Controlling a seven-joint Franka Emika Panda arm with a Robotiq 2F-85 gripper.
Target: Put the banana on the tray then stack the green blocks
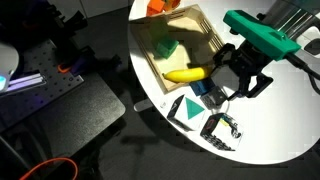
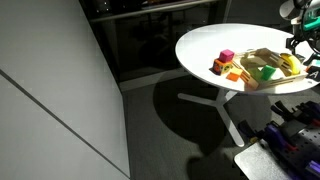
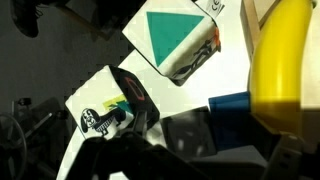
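The yellow banana lies at the near end of the light wooden tray, on or against its rim. It also shows in an exterior view and at the right of the wrist view. A bright green block sits inside the tray, also seen in an exterior view. I can make out the paler green block separately. My gripper hovers just beside the banana's tip, over a blue block. Its fingers look spread and hold nothing.
A white cube with a dark green triangle and a second printed cube lie on the round white table near the gripper. Pink and orange blocks stand beside the tray. The table edge is close.
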